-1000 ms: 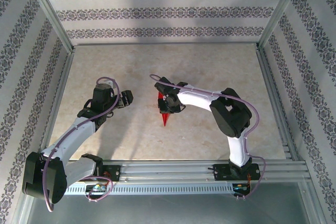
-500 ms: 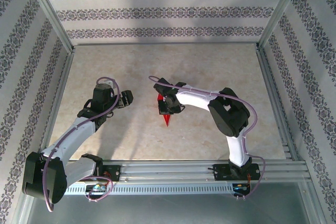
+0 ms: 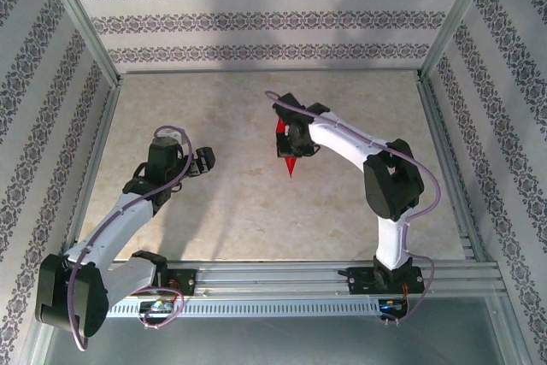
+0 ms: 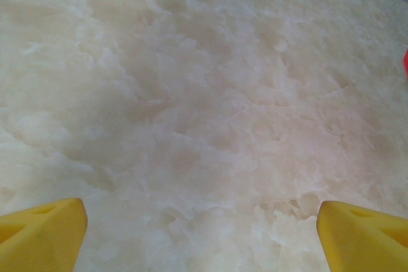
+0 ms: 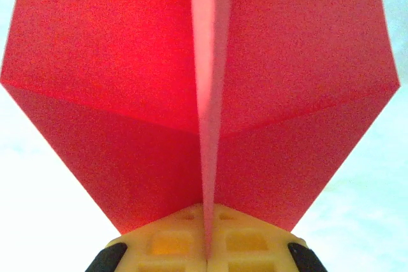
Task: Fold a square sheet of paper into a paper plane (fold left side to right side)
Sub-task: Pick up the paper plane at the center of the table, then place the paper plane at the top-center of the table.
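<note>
Marble-patterned table [image 3: 231, 220] is bare under the left arm. The left gripper [image 3: 203, 162] hangs over the left half of the surface, well apart from the paper. Its wrist view shows the left gripper [image 4: 201, 237] with yellow fingertips [image 4: 41, 234] spread wide and nothing between them. Compared with a second ago, this arm has drawn back slightly and its jaws stand a little wider.

At centre right, the right gripper [image 3: 291, 138] has moved away from the arm bases and to the right, taking the paper plane [image 3: 291, 166] with it. Its jaws, a touch apart a second ago, are now pressed together on the plane's centre fold. The right wrist view confirms this: the right gripper [image 5: 205, 250] pinches the keel, with the paper plane [image 5: 121, 87] spreading a red wing to either side. The nose points back towards the bases.

Whether the nose is clear of the table cannot be judged from above; it probably is.

Assessment: folding appears complete. The sheet is already a creased dart, held by one arm alone, so only carrying or presenting it seems to remain.
</note>
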Tool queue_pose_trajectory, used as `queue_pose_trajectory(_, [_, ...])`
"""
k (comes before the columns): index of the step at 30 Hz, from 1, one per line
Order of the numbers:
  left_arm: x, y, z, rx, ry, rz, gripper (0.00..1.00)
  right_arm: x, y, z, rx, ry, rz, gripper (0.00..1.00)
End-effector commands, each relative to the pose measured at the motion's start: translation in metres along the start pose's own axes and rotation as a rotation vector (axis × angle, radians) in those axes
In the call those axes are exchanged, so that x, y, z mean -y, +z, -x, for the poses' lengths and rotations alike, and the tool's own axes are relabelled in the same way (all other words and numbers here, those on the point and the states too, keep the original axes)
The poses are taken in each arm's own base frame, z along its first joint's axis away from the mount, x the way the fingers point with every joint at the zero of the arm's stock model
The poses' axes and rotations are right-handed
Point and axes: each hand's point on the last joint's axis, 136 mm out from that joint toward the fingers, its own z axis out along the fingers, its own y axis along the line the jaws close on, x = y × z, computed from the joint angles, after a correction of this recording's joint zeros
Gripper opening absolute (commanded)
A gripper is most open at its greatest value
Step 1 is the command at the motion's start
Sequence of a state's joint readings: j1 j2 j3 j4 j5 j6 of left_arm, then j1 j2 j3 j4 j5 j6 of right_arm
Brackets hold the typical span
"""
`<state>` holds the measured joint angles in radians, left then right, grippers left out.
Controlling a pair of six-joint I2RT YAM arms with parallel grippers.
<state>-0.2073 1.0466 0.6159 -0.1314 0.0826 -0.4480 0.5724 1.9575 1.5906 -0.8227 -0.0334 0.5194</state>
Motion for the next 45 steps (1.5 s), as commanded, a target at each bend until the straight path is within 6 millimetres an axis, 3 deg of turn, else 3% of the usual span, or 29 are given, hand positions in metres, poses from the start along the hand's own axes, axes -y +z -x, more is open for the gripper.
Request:
queue_pose_trajectory(1, [-0.002, -0.011, 0.017, 0.034, 0.022, 0.024, 0.93, 0.018, 0.002, 0.011, -0.037, -0.037, -0.071, 0.06])
queue_pose_trajectory(8, [-0.005, -0.013, 0.012, 0.018, 0.020, 0.034, 0.94, 0.030, 0.011, 0.049, -0.049, 0.005, -0.086, 0.06])
queue_pose_trajectory(14, [-0.005, -0.011, 0.009, 0.009, -0.001, 0.023, 0.94, 0.034, 0.024, 0.067, -0.077, 0.045, -0.112, 0.06])
queue_pose_trajectory(24, [-0.004, -0.008, 0.004, -0.009, -0.016, 0.015, 0.95, 0.033, 0.060, 0.067, -0.121, 0.068, -0.118, 0.06])
queue_pose_trajectory(45, [0.000, -0.005, 0.003, -0.020, -0.024, -0.007, 0.95, 0.042, 0.089, 0.060, -0.135, 0.081, -0.151, 0.09])
